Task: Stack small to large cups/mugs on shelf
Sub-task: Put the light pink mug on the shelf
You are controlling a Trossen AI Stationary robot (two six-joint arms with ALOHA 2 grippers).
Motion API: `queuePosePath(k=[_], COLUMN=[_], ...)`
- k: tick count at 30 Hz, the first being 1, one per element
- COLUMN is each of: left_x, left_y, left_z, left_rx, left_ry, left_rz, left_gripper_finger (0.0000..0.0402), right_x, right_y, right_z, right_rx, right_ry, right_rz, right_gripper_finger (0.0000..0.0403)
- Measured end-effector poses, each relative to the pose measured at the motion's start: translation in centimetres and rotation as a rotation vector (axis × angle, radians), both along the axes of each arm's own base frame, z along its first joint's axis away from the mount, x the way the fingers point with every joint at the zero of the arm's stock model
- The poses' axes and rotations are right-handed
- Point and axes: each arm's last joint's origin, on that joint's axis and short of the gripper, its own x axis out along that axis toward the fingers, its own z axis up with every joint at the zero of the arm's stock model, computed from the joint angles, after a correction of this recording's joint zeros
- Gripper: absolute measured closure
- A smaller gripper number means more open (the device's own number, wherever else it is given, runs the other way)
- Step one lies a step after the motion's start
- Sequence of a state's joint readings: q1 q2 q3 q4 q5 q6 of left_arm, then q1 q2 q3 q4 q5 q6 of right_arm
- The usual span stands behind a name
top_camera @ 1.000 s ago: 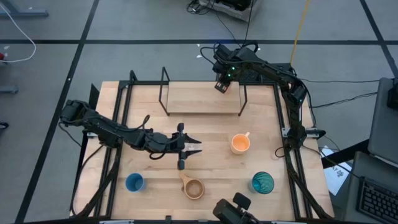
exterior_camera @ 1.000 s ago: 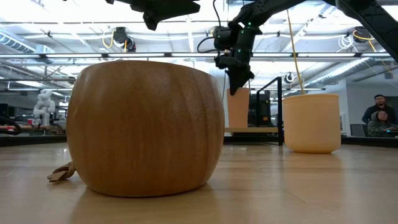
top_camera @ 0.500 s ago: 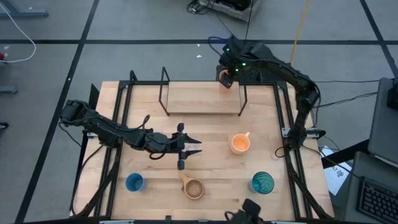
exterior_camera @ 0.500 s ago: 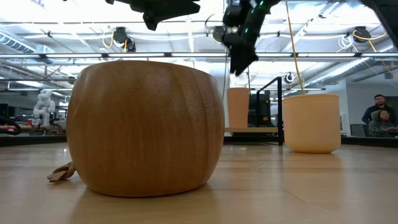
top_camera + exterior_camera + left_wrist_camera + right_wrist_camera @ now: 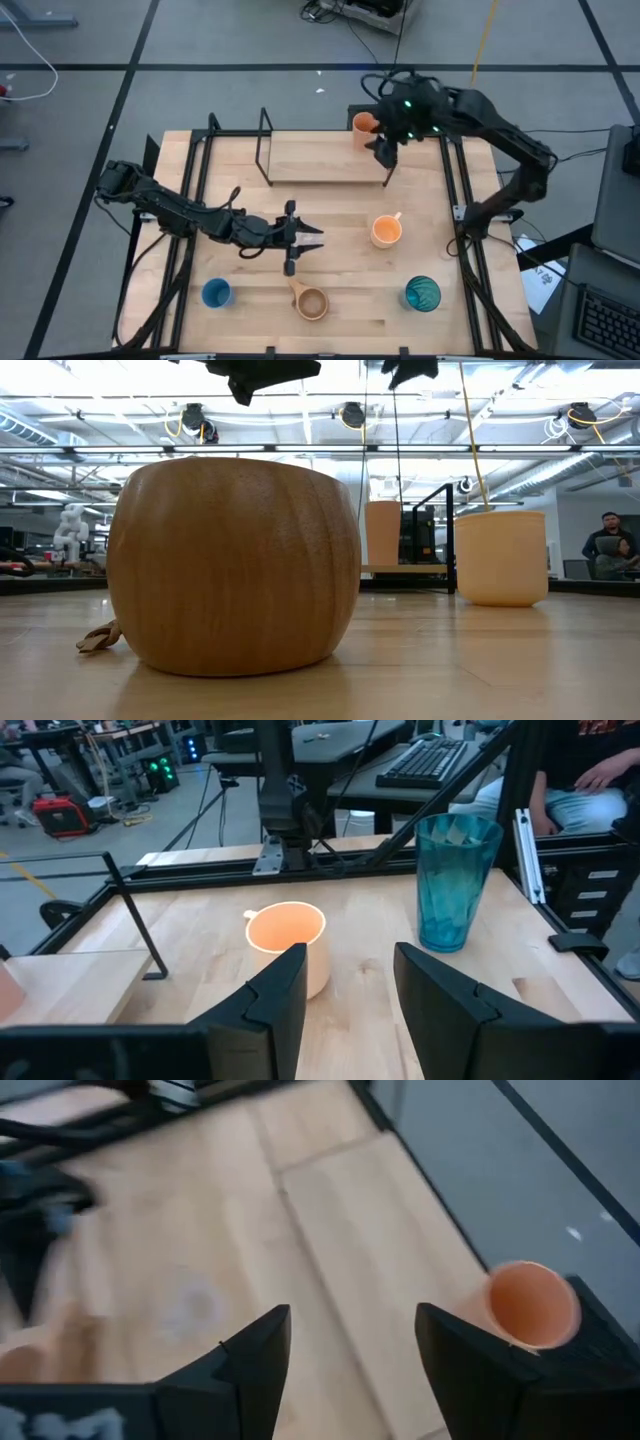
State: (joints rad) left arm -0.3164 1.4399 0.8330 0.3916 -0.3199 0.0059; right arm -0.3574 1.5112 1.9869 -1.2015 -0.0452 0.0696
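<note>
The shelf (image 5: 320,158) now carries one orange cup (image 5: 364,125), standing upright at its far right corner, close to both edges there; a second ago the right pincer (image 5: 386,152) was at that corner with the cup, and it has since let go and drawn back, its fingers apart and empty over the shelf's right end. So the first piece looks placed, and the rest of the board is free for the row or stack. On the worktop (image 5: 340,270) remain the teal tumbler (image 5: 422,293), the tan mug (image 5: 311,301), the second orange cup (image 5: 386,231) and the blue cup (image 5: 216,293), all well apart. The left pincer (image 5: 312,237) hangs mid-worktop, part open, holding nothing.
</note>
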Motion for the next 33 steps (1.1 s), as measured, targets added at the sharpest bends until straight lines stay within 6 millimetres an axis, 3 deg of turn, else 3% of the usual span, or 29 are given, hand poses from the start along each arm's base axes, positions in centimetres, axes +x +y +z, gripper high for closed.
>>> queuePosePath(k=[8,17,25,33], left_x=[0.0,0.0,-0.1,-0.1], left_y=[0.0,0.0,0.0,0.1], left_z=[0.0,-0.2,-0.5,-0.5], left_rx=[-0.008,-0.007,0.001,0.008], left_ry=[0.002,0.021,0.049,0.055], left_rz=[0.001,0.003,0.004,0.019], left_gripper_finger=[0.0247,0.0247,0.0247,0.0247], right_x=[-1.6,-1.7,-1.3,-0.4], right_y=[4.9,9.8,13.6,15.8], right_z=[1.5,1.0,-2.7,-7.2], right_rx=[-0.04,-0.042,-0.125,-0.156], right_ry=[-0.032,0.02,0.075,0.004], right_rz=[0.048,0.158,0.127,0.143], right_gripper_finger=[0.0207,0.0212,0.0212,0.0212])
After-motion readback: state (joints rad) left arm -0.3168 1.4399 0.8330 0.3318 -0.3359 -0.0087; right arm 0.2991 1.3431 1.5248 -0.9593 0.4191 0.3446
